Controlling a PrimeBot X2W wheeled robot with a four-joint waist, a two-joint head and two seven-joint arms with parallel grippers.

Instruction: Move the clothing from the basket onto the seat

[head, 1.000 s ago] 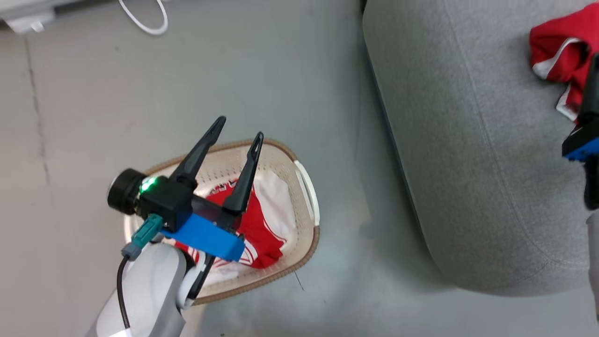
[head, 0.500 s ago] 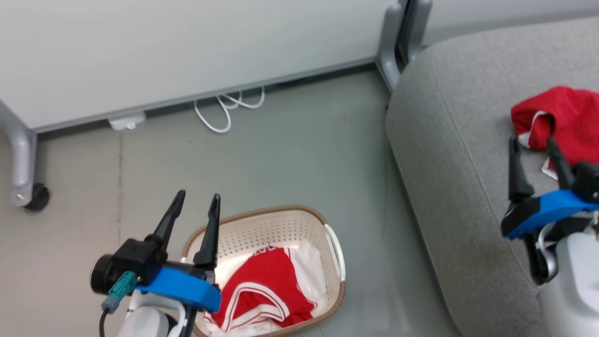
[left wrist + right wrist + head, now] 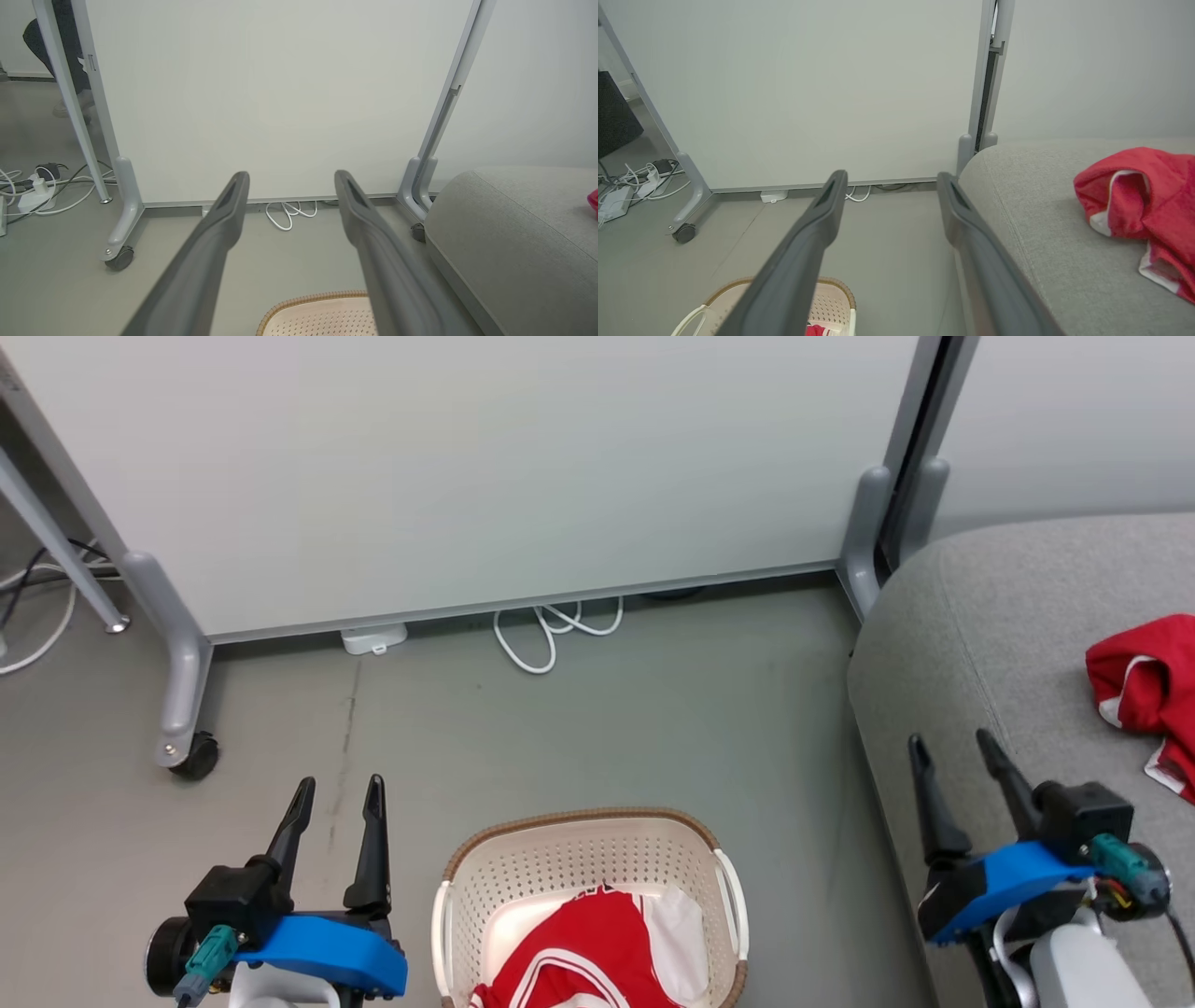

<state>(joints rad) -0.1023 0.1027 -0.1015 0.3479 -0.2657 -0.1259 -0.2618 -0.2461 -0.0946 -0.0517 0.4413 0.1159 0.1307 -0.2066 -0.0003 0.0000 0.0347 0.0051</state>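
Note:
The cream basket [image 3: 579, 818] stands on the floor at the bottom centre, with a red jersey with white trim [image 3: 588, 957] lying inside it. A second red garment [image 3: 1144, 686] lies on the grey seat [image 3: 990, 644] at the right. My left gripper [image 3: 341, 782] is open and empty, left of the basket and apart from it. My right gripper [image 3: 950, 739] is open and empty over the seat's front edge, left of the red garment. In the left wrist view, the open left gripper [image 3: 292, 175] sits above the basket's rim [image 3: 317, 298]. The right wrist view has the open right gripper [image 3: 892, 175], the garment [image 3: 1139, 200] and the basket [image 3: 831, 298].
A white partition panel [image 3: 467, 467] on grey legs stands behind the basket, with a castor [image 3: 194, 758] at the left. A white cable [image 3: 551, 635] loops on the floor below it. Plugs and cables [image 3: 32, 196] lie at the far left. A person's leg [image 3: 70, 93] shows behind the panel.
The head camera has tilted up. My left gripper has drawn back from over the basket to its left side. My right gripper has pulled away from the garment on the seat.

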